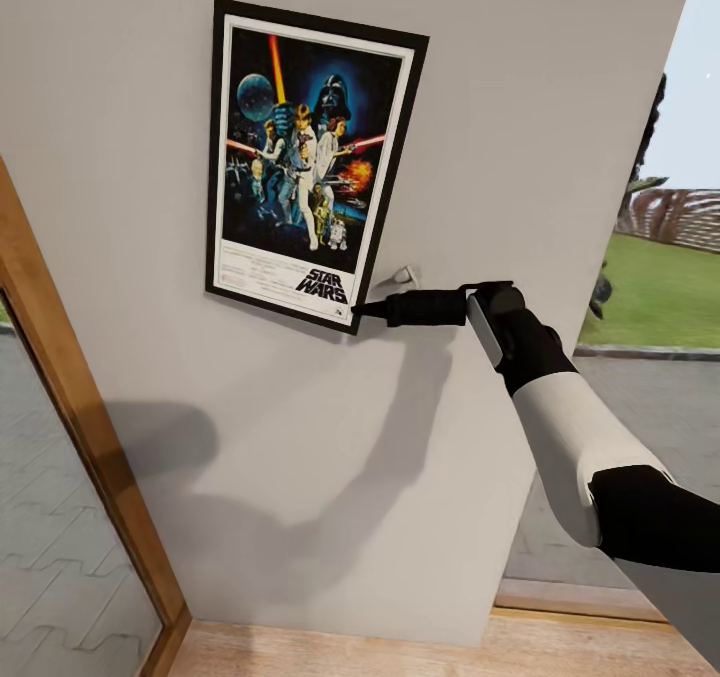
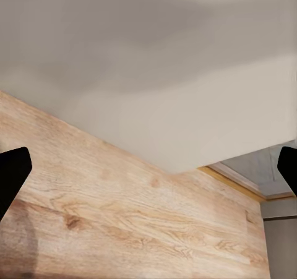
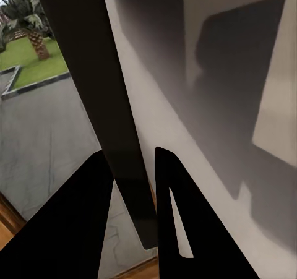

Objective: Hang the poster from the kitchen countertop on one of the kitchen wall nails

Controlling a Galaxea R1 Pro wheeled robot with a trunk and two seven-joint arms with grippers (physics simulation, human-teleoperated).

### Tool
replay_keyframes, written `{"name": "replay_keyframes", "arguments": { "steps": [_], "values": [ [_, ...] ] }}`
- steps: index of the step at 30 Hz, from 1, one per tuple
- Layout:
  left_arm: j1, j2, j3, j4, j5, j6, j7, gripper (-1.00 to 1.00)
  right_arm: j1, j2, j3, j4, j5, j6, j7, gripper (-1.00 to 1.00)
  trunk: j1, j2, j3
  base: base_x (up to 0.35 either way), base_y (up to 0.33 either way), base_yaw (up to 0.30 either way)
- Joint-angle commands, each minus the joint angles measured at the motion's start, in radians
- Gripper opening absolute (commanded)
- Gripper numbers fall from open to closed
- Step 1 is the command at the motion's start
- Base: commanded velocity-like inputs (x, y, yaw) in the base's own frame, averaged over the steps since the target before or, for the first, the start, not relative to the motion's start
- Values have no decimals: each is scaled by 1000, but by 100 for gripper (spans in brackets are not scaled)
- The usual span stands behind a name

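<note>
Reaching across from the robot's right side, the black-and-white right arm holds its right gripper [image 1: 362,308] at the lower right corner of the upright rectangular Star Wars film poster [image 1: 305,157], a thin black-framed sheet with a white border and colourful figures on dark blue. The poster is held a little way off the plain light-grey wall [image 1: 500,107], slightly tilted, with its logo at the bottom. In the right wrist view the two black fingers [image 3: 86,223] stand narrow, one on each side of the poster's dark edge [image 3: 105,106], pinching it between them. Just beside the gripper in the head view a small pale wall nail [image 1: 403,277] sticks out of the wall, close to the poster's lower right edge; I cannot tell whether it touches the frame. The arm and poster cast soft shadows on the wall below.

A wooden-framed glass pane [image 1: 60,457] leans along the left of the head view, and a light wooden floor [image 1: 330,652] runs under the wall. Past the wall's right edge lie grey paving and a green lawn [image 1: 665,287].

In the left wrist view the left gripper [image 2: 148,174] points at the wooden floor and the foot of the wall, its black fingertips [image 2: 11,171] spread wide apart, holding nothing.
</note>
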Motion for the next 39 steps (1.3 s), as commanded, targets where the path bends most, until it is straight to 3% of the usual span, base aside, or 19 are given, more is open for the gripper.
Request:
{"name": "replay_keyframes", "arguments": {
  "steps": [1, 36, 38, 39],
  "values": [
    [0, 0, 8, 1, -8, -5, -3, 100, -1, -1, -1, 2, 26, -4, -6, -100, 1, -1, -1, 0, 0, 0],
    [0, 1, 9, 1, -8, -5, -3, 100, 0, 2, 4, 2, 27, -6, -9, -100, 1, -1, -1, 0, 0, 0],
    [0, 0, 9, 1, -8, -5, -3, 100, 0, 2, 30, 2, 28, -6, -10, -100, 1, -1, -1, 0, 0, 0],
    [0, 1, 9, 1, -8, -5, -3, 100, 0, 2, 66, 2, 28, -7, -10, -100, 1, -1, -1, 0, 0, 0]
  ]
}}
